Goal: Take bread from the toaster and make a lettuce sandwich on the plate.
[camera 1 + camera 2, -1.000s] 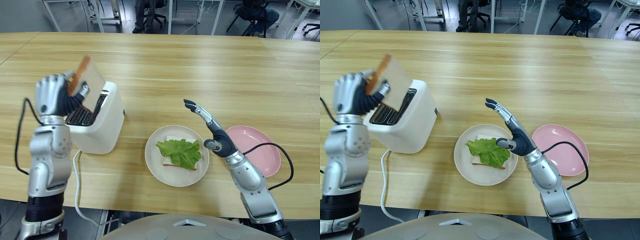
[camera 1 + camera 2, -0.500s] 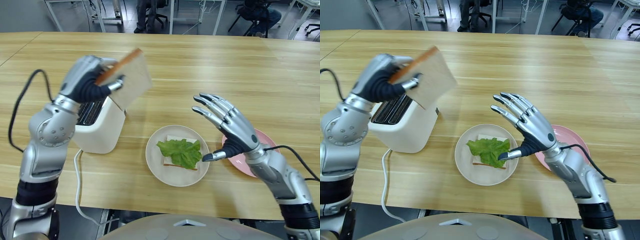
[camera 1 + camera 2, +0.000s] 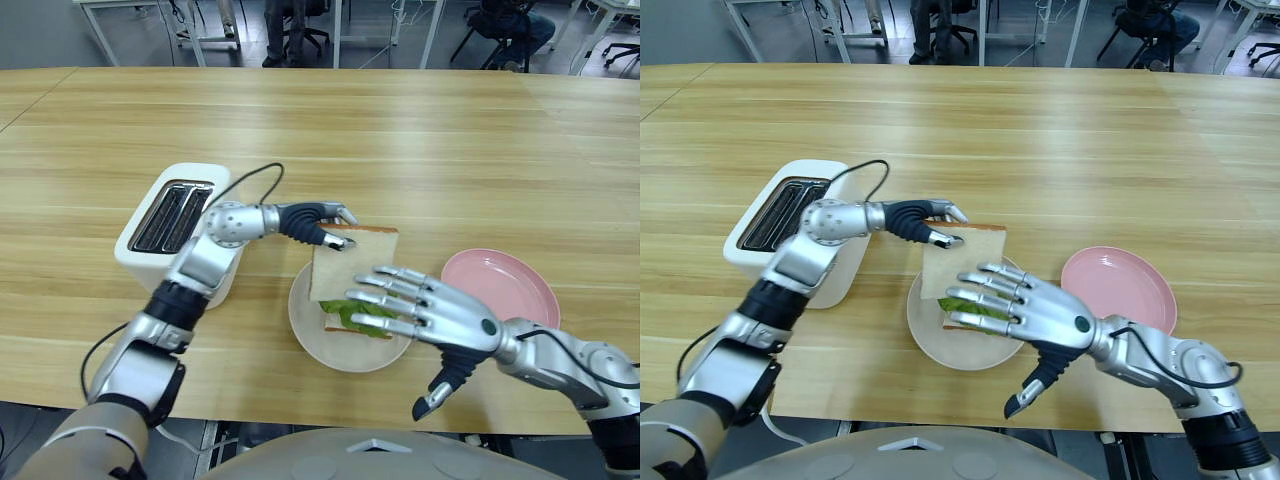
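The bread slice (image 3: 352, 262) is pinched at its far left corner by the left hand (image 3: 316, 222), over the plate (image 3: 303, 325); the right hand (image 3: 442, 316) is spread empty at its near edge.

Toaster (image 3: 170, 215) left of plate (image 3: 303, 335), bread slice (image 3: 352, 262) over lettuce (image 3: 346, 313) there, second plate (image 3: 505, 285) right

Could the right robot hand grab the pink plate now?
Probably yes. The right robot hand is open and holds nothing, and the pink plate lies just beside its wrist, with nothing in between.
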Controlling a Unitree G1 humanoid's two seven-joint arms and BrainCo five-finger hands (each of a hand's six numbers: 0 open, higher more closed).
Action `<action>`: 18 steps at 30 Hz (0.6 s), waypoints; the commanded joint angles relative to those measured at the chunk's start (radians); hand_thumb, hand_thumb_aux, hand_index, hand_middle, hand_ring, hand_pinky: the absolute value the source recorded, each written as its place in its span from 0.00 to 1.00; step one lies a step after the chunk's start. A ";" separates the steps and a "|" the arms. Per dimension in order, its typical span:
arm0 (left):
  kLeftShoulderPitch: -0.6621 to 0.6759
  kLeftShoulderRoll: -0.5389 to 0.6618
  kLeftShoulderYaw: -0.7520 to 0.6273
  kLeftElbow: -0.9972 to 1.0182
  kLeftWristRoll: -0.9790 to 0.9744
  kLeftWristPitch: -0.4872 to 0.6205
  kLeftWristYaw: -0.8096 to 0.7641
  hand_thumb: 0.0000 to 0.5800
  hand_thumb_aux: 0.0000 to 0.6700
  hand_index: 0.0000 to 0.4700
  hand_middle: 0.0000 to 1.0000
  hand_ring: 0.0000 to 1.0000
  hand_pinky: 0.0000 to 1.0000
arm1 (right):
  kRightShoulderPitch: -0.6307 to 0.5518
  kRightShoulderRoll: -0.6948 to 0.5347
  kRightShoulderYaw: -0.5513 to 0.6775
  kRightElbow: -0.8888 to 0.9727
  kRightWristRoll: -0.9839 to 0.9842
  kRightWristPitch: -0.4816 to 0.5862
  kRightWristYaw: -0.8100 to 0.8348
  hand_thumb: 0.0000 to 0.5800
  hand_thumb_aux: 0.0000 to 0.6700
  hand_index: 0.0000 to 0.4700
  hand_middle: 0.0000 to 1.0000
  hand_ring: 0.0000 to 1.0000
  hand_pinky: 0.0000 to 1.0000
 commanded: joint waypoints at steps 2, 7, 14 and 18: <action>-0.046 -0.075 -0.011 0.226 -0.002 -0.072 -0.022 1.00 1.00 0.98 1.00 1.00 1.00 | 0.000 0.004 0.088 0.057 -0.037 0.047 0.101 0.00 0.00 0.00 0.00 0.00 0.00; -0.054 -0.122 0.010 0.376 0.000 -0.129 -0.012 1.00 1.00 0.98 1.00 1.00 1.00 | -0.009 0.005 0.139 0.093 -0.035 0.101 0.165 0.00 0.00 0.00 0.00 0.00 0.00; -0.023 -0.141 0.008 0.474 0.016 -0.160 0.002 1.00 1.00 0.98 1.00 1.00 1.00 | -0.002 0.003 0.149 0.078 0.030 0.152 0.211 0.00 0.00 0.00 0.00 0.00 0.00; -0.014 -0.146 -0.005 0.511 0.040 -0.174 0.012 1.00 1.00 0.98 1.00 1.00 1.00 | 0.001 -0.005 0.147 0.056 0.081 0.164 0.242 0.00 0.00 0.00 0.00 0.00 0.00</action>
